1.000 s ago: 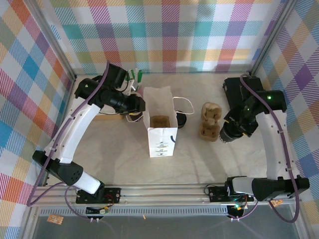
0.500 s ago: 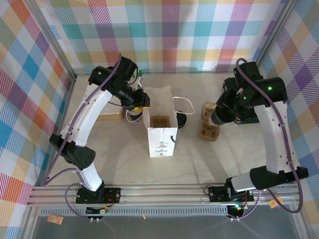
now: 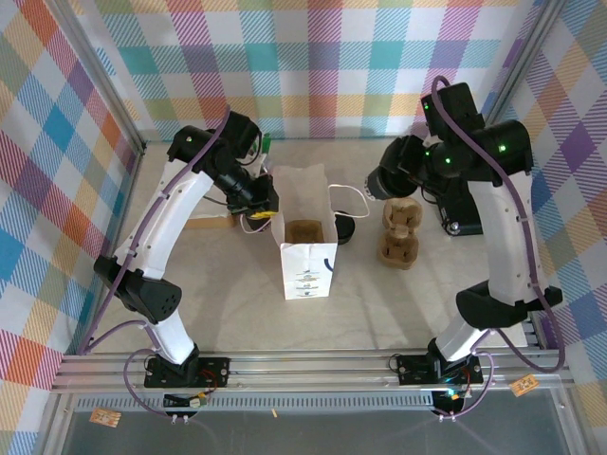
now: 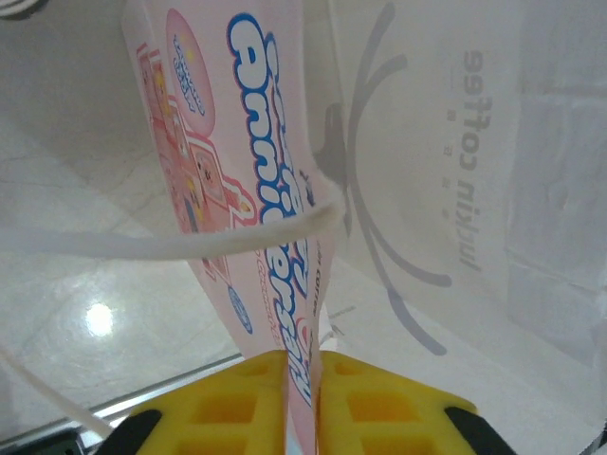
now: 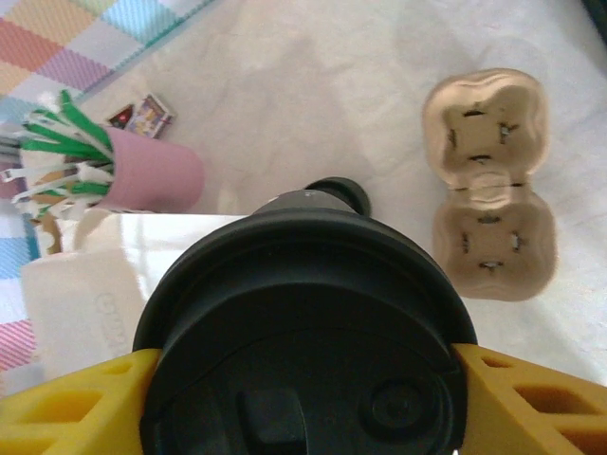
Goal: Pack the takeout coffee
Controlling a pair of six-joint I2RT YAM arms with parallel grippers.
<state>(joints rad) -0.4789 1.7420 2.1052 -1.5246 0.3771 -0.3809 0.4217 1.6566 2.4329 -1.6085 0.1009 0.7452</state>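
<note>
Cup [image 5: 303,313]: just right of the bag [image 3: 308,270], clamped by the right end effector [image 5: 303,398], fingers [image 5: 85,403] at the lid's rim.
Handling: probably light and crushable, with a slippery lid. It looked best gripped gently on the wall under the rim and kept upright.
Lid: round, smooth black plastic.
Left end effector [image 4: 302,398]: closed on the pink printed side of the bag.
Bag: white paper, creased, open-topped.
Carrier [image 5: 488,180]: matte moulded pulp, right of the bag.

The takeout coffee [image 5: 303,322], black lid uppermost, is held clasped in the right claw [image 5: 303,403] above the worktop [image 5: 313,85].
</note>
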